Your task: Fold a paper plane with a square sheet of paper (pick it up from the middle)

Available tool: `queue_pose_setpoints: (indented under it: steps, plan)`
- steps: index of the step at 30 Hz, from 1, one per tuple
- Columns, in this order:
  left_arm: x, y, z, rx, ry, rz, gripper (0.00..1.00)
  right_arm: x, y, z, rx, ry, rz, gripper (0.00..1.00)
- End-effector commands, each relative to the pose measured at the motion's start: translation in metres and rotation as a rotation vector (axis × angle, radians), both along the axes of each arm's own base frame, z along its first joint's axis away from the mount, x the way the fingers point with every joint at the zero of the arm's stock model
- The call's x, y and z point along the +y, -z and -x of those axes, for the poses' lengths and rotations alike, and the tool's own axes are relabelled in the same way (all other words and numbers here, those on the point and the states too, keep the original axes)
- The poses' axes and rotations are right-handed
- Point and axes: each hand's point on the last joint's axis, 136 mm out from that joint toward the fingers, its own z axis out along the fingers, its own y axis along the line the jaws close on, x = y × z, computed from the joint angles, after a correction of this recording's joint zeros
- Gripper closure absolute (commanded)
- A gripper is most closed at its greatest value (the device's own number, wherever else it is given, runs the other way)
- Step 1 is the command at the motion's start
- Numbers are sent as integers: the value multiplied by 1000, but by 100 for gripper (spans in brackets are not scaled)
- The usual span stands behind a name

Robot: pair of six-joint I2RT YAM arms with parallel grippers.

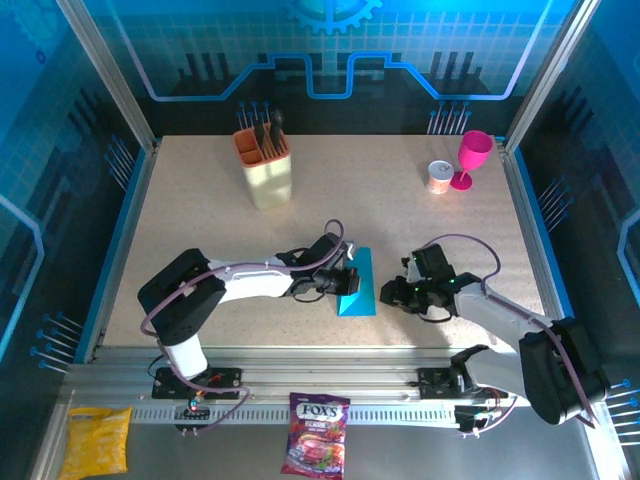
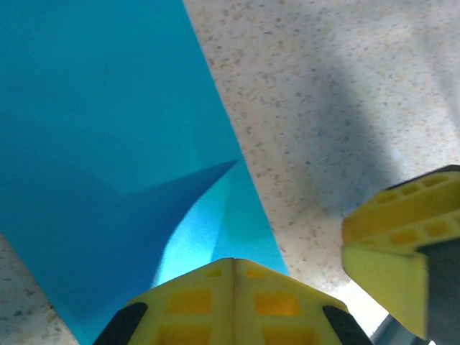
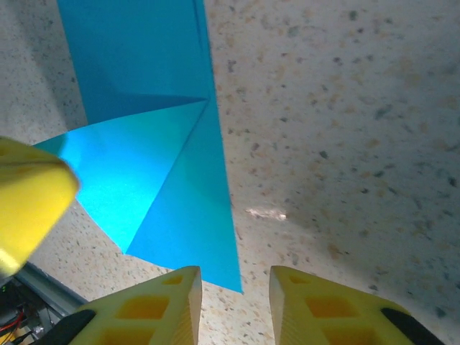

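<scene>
Containers first: the beige holder sits back left on the table with an orange insert and a bunch of dark utensils standing in it. Back right there's a pink goblet, upright, and just beside it a small white-and-orange tub. Can't tell if either has anything inside.

The paper is lying near the front middle of the table, between the two grippers. It's a narrow cyan strip with a triangle flap folded over at its near end, and from the left wrist that flap looks a bit lifted.

The left gripper has its fingers pressed together, with the tip right over the paper's left side. The right gripper has its fingers a little apart with bare table showing in the gap. It's pinching nothing, and the paper's corner points right at that gap.

The table is a speckled beige top inside an aluminium frame. The walls are blue-lit panels with circuit-style lines and a gear shape. On the grey ledge in front of the arms lie a Fox's candy bag and a yellow bag.
</scene>
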Motion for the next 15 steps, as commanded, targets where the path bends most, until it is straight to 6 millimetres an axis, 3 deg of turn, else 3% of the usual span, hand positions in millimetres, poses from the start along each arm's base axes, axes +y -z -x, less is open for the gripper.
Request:
queue_pose_setpoints:
  steps: [1, 15]
  plan:
    - [1, 4, -11, -28, -11, -28, 100, 11, 3, 2, 11, -24, -24, 68]
    - [25, 45, -11, 15, -53, -65, 100, 40, 21, 0, 45, -78, -39, 65]
